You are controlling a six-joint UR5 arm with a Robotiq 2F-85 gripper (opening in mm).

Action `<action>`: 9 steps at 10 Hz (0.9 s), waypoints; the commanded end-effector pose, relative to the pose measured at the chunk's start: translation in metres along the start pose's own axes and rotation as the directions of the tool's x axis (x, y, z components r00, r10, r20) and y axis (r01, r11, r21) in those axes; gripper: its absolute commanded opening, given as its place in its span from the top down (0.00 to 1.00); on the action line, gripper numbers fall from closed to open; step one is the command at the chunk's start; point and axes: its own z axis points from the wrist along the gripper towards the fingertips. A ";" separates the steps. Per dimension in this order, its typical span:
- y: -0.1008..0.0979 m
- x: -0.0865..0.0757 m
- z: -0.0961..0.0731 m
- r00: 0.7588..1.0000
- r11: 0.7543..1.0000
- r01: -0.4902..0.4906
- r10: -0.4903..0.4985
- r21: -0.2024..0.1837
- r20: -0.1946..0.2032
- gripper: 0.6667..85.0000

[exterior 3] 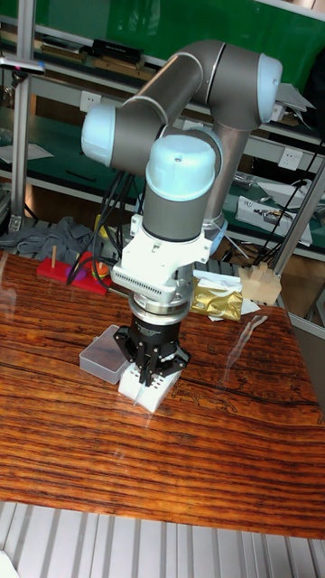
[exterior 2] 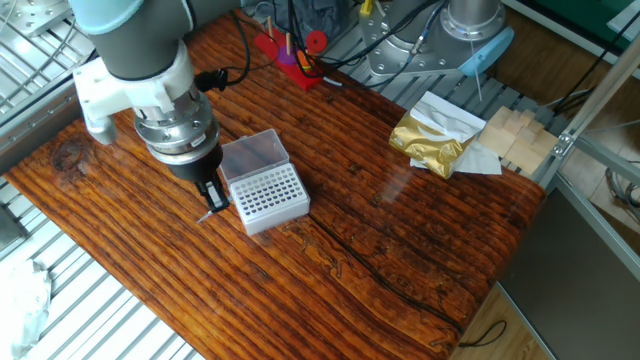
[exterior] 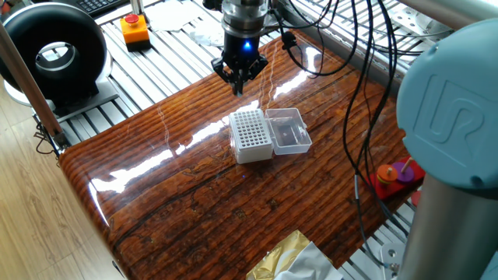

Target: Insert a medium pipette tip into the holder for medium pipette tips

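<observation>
The holder for medium pipette tips [exterior: 249,134] is a white box with a grid of holes, its clear lid [exterior: 289,130] folded open beside it. It also shows mid-table in the other fixed view [exterior 2: 270,197], and in the tall view the arm partly hides the holder [exterior 3: 155,393]. My gripper [exterior 2: 212,197] hangs just left of the holder, a little above the wood, shut on the medium pipette tip [exterior 2: 205,214], which slants out below the fingers. In one fixed view the gripper [exterior: 238,82] sits beyond the holder. In the tall view the gripper [exterior 3: 151,368] is in front of it.
A red stand with purple pieces [exterior 2: 285,50] is at the table's edge behind the arm. A gold foil bag [exterior 2: 430,140] and wooden blocks [exterior 2: 515,135] lie at the far side. An orange button box [exterior: 135,29] and a black round device [exterior: 54,50] sit off the table.
</observation>
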 end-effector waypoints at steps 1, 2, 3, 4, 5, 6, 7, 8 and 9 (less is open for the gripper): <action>0.003 0.007 -0.005 0.999 1.000 0.020 -0.021 -0.023 -0.039 1.00; 0.004 0.007 -0.005 0.999 0.999 0.031 -0.032 -0.025 -0.041 1.00; 0.003 0.009 -0.004 0.998 0.999 0.042 -0.043 -0.022 -0.049 1.00; 0.004 0.016 -0.004 0.996 0.999 0.039 -0.041 -0.020 -0.078 1.00; 0.008 0.027 -0.006 0.992 0.999 0.040 -0.043 -0.033 -0.121 1.00; 0.012 0.036 -0.008 0.987 0.998 0.044 -0.051 -0.048 -0.153 1.00; 0.008 0.043 -0.009 0.981 0.997 0.073 -0.079 -0.038 -0.177 1.00; 0.006 0.047 -0.010 0.977 0.996 0.087 -0.092 -0.032 -0.193 1.00; 0.003 0.050 -0.010 0.973 0.994 0.103 -0.106 -0.026 -0.204 1.00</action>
